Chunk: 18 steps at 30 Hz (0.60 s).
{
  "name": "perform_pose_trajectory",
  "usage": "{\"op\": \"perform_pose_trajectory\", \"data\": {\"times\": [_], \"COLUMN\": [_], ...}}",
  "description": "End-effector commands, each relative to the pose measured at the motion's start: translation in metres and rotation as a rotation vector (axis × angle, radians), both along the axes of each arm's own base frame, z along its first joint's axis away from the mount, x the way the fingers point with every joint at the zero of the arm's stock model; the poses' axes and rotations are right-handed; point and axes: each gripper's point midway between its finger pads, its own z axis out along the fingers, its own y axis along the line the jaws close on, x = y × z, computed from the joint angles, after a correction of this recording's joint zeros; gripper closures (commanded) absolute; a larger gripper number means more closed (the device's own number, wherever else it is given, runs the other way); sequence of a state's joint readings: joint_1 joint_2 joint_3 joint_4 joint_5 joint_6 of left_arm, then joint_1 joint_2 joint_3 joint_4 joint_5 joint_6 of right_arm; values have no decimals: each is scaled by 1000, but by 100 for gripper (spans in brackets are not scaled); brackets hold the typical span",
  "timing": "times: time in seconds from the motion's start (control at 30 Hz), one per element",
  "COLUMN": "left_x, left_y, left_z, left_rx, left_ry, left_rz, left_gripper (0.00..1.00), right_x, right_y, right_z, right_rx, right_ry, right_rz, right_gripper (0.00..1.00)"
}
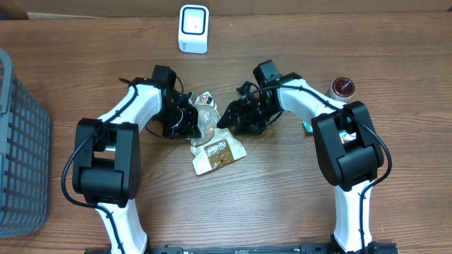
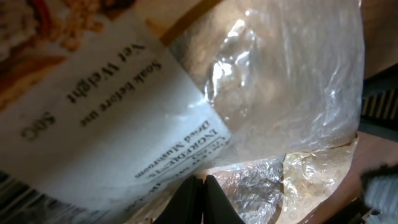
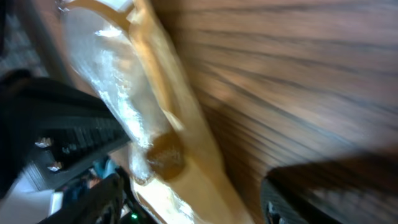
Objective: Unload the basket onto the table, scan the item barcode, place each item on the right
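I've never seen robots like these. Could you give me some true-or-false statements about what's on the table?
1. The bag lies between the two arms. True.
2. The right arm is holding the scanner. False: it stands by itself at the table's far side.
3. The left jaws are shut on the bag. True.
4. The basket sits on the robot's right. False: it is on its left.
5. The right jaws pinch the bag tightly. False: they stand open.
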<state>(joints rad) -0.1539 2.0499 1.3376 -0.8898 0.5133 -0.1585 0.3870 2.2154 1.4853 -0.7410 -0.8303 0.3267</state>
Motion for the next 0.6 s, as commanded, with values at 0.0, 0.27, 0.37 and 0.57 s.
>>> {"op": "perform_pose_trajectory", "data": {"times": [0.0, 0.27, 0.37, 0.57], "left_x": [0, 0, 0, 2], "left_y": [-4, -4, -5, -4], "left_z": [-6, -6, -7, -6], "left_rx": [-1, -1, -1, -6], "left_ry": [20, 21, 17, -6], "left_rz": [9, 9, 8, -21], "left_gripper": [96, 96, 96, 96], "right_x": [-17, -14, -13, -12], "right_y": [10, 21, 21, 21], "right_z": [-16, -35, -35, -35], "right_rx": [-2, 5, 7, 12], "right_ry": [31, 5, 0, -10], "right_rz": [5, -73, -74, -71], "right_gripper": [31, 53, 61, 76]}}
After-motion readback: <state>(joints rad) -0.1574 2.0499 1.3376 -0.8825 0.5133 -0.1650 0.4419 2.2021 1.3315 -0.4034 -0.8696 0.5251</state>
